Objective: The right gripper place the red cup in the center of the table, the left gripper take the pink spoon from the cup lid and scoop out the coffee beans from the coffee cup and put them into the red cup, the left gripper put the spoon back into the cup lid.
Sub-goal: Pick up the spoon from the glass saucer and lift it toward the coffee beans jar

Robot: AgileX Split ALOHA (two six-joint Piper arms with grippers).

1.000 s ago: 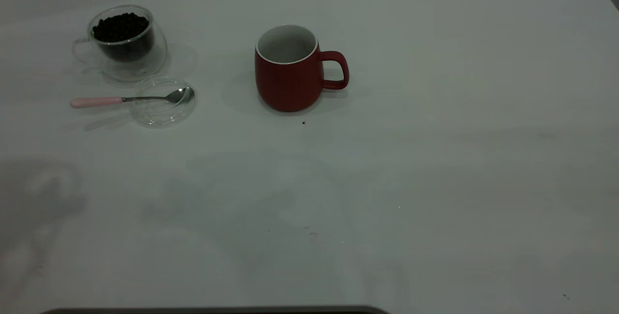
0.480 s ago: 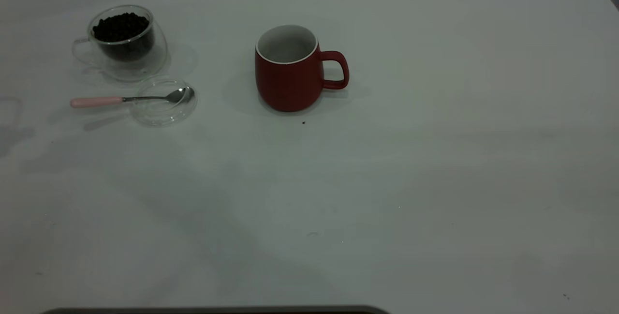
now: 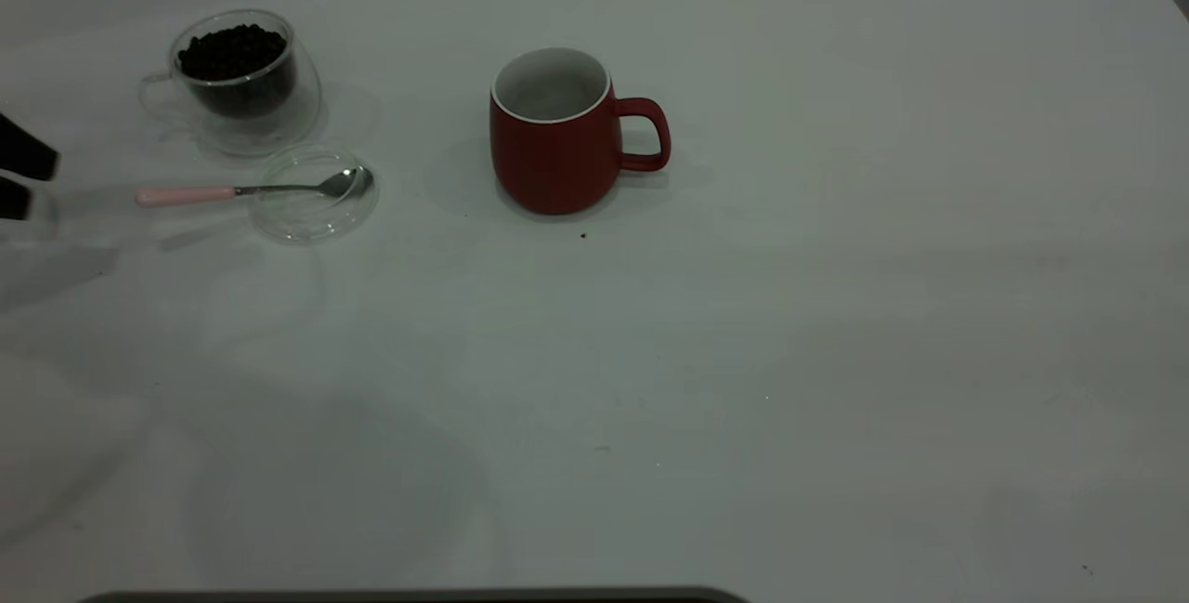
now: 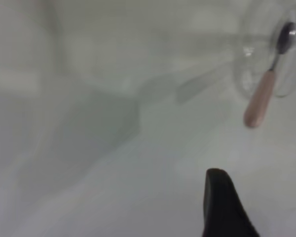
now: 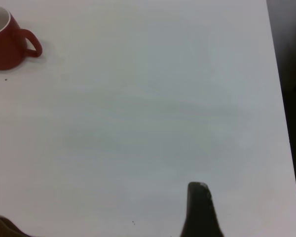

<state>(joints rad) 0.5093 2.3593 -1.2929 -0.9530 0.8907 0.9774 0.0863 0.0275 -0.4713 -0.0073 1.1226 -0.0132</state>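
Our left gripper (image 3: 20, 177) shows in the exterior view as two black fingertips poking in at the left edge of the table (image 3: 836, 306), one above the other with a gap between them, so we read the fingers as spread and holding nothing. They sit to the left of the pink spoon (image 3: 251, 190) and apart from its handle end. We see the spoon lying with its metal bowl inside the cup lid (image 3: 316, 196) and its pink handle sticking out over the lid's left rim. Just beyond the lid, farther back, stands the coffee cup (image 3: 243, 83), upright and heaped with coffee beans (image 3: 232, 53). The red cup (image 3: 557, 134) stands upright to the right of these, near the middle of the table's far half, handle pointing right. In the left wrist view we see one dark fingertip (image 4: 222, 205) low in the picture and a sliver of the other at the edge, well separated, with the spoon (image 4: 266, 89) and lid (image 4: 249, 69) ahead, blurred. In the right wrist view only one dark finger (image 5: 200, 210) of the right gripper shows, hanging over bare table well away from the red cup (image 5: 7, 42); whether it is spread or pressed together we cannot tell.
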